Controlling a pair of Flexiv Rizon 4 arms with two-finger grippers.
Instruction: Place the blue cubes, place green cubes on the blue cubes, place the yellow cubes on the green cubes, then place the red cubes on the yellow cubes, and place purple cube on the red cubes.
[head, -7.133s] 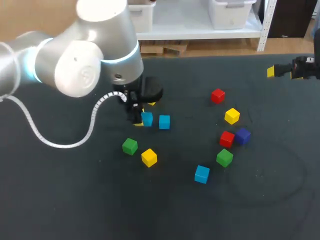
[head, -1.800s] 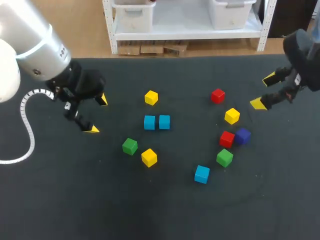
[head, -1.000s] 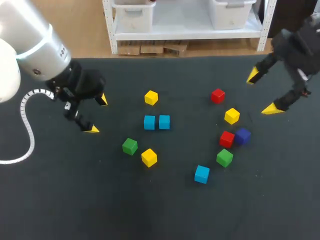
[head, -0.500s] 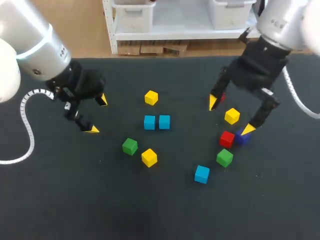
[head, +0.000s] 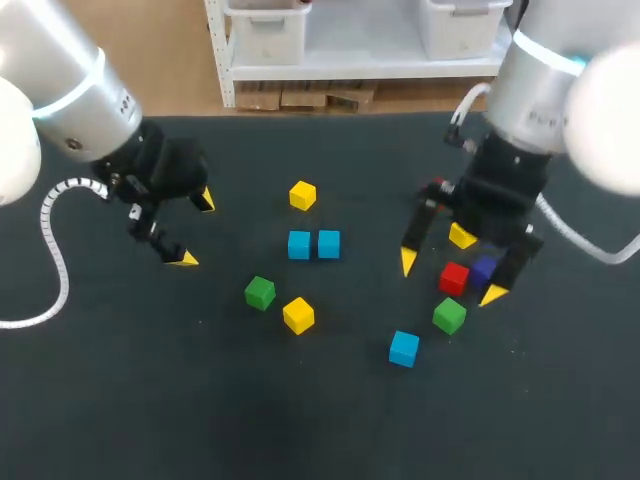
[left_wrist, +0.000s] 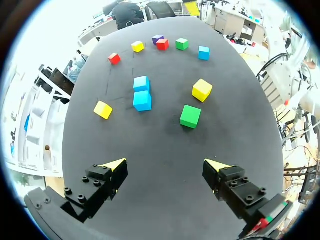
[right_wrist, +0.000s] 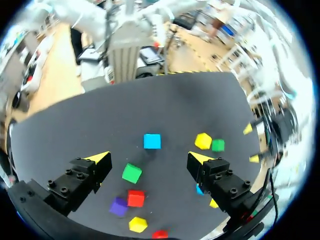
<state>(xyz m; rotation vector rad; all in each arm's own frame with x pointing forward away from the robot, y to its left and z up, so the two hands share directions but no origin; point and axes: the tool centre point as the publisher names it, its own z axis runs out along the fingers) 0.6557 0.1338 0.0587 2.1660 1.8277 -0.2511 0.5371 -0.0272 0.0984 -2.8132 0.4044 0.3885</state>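
While the dark, matte table (head: 300, 430) carries a scatter of small blocks, the pair of blue cubes (head: 298, 244) sits close side by side near its middle. They are smooth-faced and sharp-edged like all the rest. Beyond the pair lies a yellow cube (head: 302, 195). Nearer than the pair and a little to its left, a green cube (head: 260, 292) and a second yellow cube (head: 298, 315) lie just beside each other. Well to the left of the pair, the left gripper (head: 194, 229) hovers with its black fingers spread wide and nothing between the yellow wedge-shaped tips. To the right of the pair, the right gripper (head: 450, 278) is likewise spread wide and holds nothing. From above, its tips fall either side of a red cube (head: 454, 277), which lies just beside a purple cube (head: 487, 270). A third yellow cube (head: 461, 237) shows partly behind that gripper's black body. A second green cube (head: 449, 315) and a lone blue cube (head: 404, 348) lie nearer than the pair, to its right.
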